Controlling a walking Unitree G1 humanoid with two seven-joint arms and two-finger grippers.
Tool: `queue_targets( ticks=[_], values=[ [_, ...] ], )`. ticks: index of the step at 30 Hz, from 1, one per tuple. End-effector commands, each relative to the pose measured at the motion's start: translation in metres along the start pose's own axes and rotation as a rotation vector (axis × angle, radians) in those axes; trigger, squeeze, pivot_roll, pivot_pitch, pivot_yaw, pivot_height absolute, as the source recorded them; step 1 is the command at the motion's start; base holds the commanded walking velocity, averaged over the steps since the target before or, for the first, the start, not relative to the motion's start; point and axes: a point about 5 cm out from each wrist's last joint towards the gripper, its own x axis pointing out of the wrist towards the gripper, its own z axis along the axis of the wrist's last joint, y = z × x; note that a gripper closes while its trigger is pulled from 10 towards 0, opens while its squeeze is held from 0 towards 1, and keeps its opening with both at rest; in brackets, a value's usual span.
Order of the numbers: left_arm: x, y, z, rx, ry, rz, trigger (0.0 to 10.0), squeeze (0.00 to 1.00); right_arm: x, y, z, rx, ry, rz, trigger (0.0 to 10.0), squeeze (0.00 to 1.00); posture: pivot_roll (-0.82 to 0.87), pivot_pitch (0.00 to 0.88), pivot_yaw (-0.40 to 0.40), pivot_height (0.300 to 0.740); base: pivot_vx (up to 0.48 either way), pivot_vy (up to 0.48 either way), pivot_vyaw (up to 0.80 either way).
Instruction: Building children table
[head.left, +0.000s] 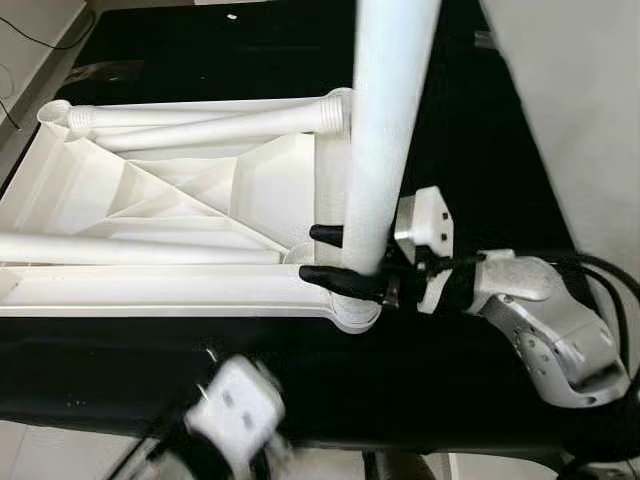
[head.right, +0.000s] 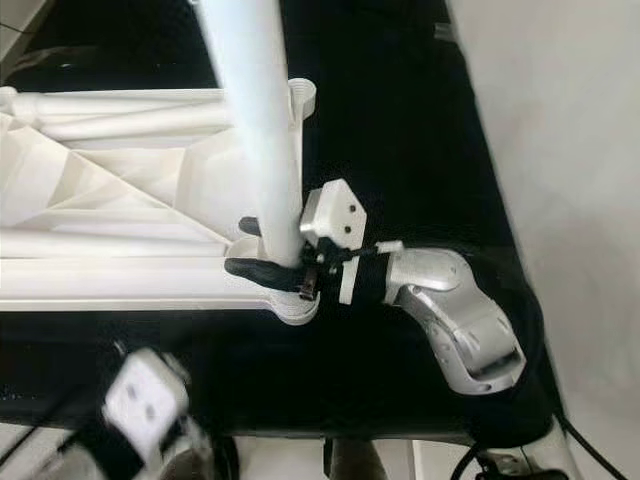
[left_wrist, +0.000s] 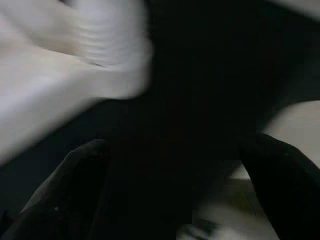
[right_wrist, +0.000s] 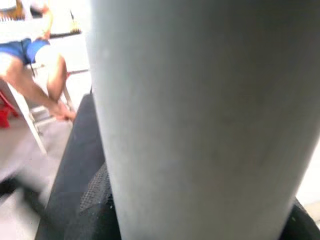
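We note the right pincer (head.left: 335, 255) closed around the lower end of a white leg (head.left: 385, 120), one black finger on each side. The leg stands almost upright, its long axis running up toward the head camera, its foot right over the round corner socket (head.left: 355, 312) of the upturned tabletop (head.left: 150, 200), which lies on a black surface (head.left: 470, 150). The coming move, we judge, is straight down along that axis, then a twist. The right arm is plainly nearer. The left pincer (left_wrist: 165, 200) is blurred, low and left of the socket, fingers spread, holding nothing. Three other legs lie along the tabletop.
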Motion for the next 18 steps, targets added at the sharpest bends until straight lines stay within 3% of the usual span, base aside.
queue_targets(
  ticks=[1, 3, 6, 9, 18],
  values=[
    [-0.003, -0.005, 0.0, -0.017, 0.015, -0.035, 10.0, 0.0, 0.007, 0.009, -0.018, 0.107, 0.026, 0.063, 10.0, 0.0, 0.02, 0.325, 0.033, 0.74, 0.0, 0.0, 0.0],
    [-0.007, -0.008, -0.001, -0.058, 0.026, -0.015, 10.0, 0.0, 0.009, 0.008, -0.018, 0.127, -0.003, 0.064, 10.0, 0.0, 0.03, 0.331, 0.037, 0.74, 0.0, 0.0, 0.0],
    [-0.008, -0.006, -0.001, -0.056, 0.026, 0.015, 10.0, 0.0, 0.01, 0.008, -0.019, 0.126, -0.009, 0.068, 10.0, 0.0, 0.03, 0.331, 0.037, 0.74, 0.0, 0.0, 0.0],
    [-0.008, 0.003, -0.003, -0.003, 0.018, 0.126, 10.0, 0.0, 0.014, 0.011, -0.024, 0.066, 0.018, 0.094, 10.0, 0.0, 0.04, 0.339, 0.038, 0.74, 0.0, 0.0, 0.0],
    [-0.011, 0.01, 0.0, 0.004, 0.012, 0.224, 10.0, 0.0, 0.01, 0.022, -0.033, -0.024, 0.085, 0.144, 10.0, 0.0, 0.05, 0.356, 0.046, 0.74, 0.0, 0.0, 0.0]
  ],
)
